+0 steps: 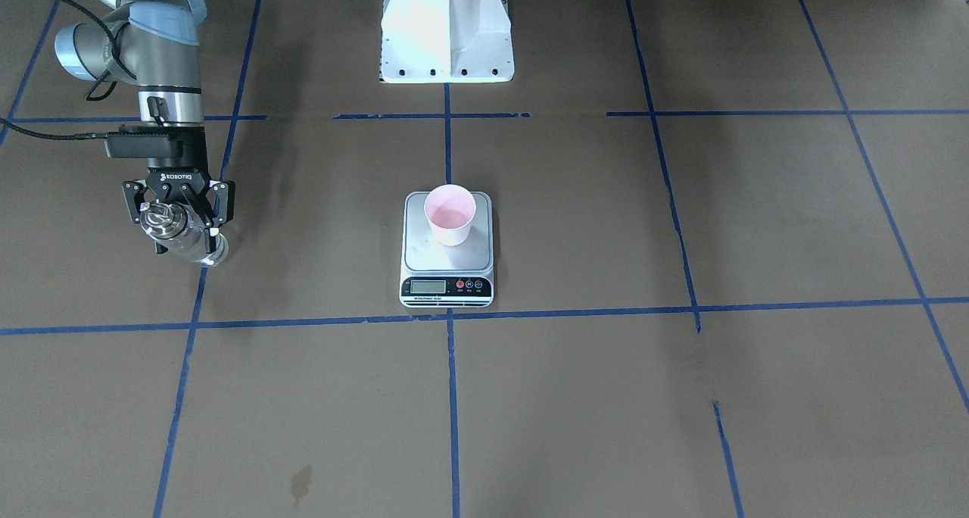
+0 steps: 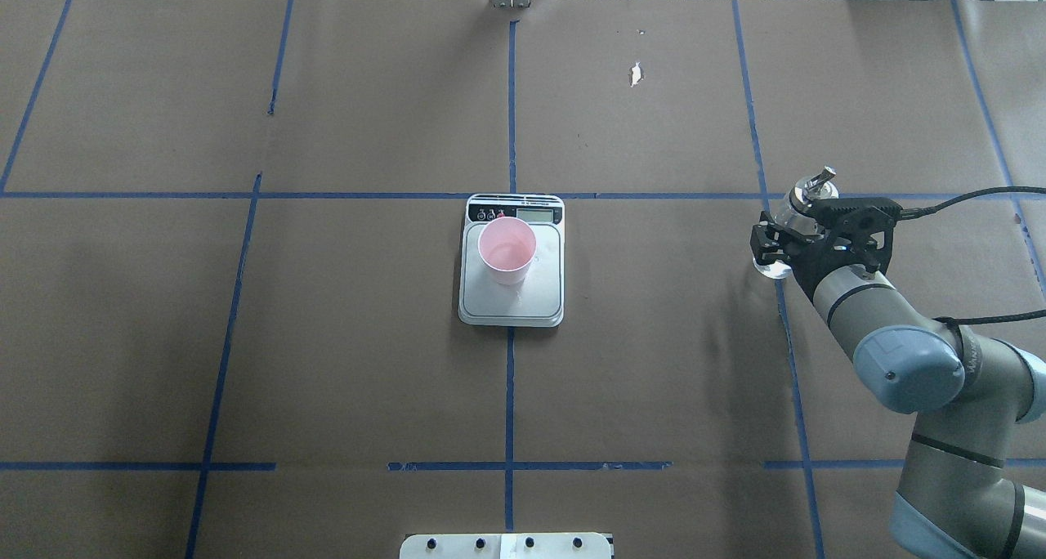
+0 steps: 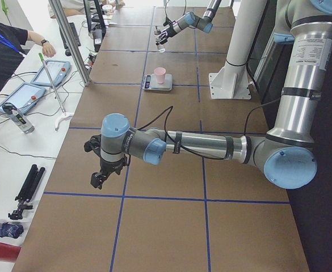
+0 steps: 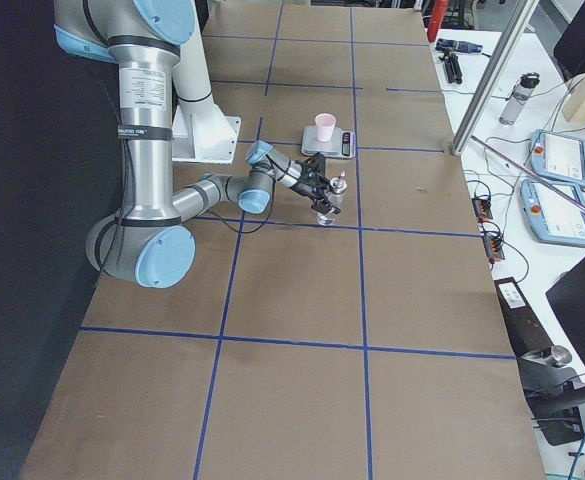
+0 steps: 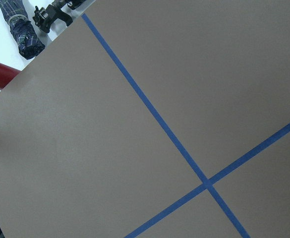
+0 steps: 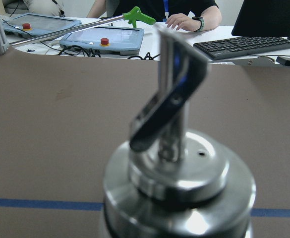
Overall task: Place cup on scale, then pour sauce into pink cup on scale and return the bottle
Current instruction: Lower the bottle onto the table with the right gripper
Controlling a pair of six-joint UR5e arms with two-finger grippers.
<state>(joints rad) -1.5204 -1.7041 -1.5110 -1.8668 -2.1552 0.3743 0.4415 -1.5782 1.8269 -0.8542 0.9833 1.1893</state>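
Note:
The pink cup (image 1: 450, 215) stands upright on the silver platform of the scale (image 1: 447, 264) at the table's middle; both also show in the overhead view, cup (image 2: 507, 250) on scale (image 2: 523, 301). My right gripper (image 1: 184, 234) is shut on the clear glass bottle (image 1: 200, 248), well off to the scale's side and near the table surface. In the overhead view the gripper (image 2: 786, 244) holds the bottle with its silver pourer cap (image 2: 814, 185) pointing away from the robot. The right wrist view shows that cap (image 6: 179, 168) close up. My left gripper (image 3: 97, 178) hangs over bare table far from the scale; it is open.
The white robot pedestal (image 1: 447, 29) stands behind the scale. Blue tape lines cross the brown paper, which has a small tear (image 2: 635, 73) and a stain (image 1: 300, 482). Operators sit at a side bench with tablets (image 6: 102, 40) and a keyboard (image 6: 244, 47).

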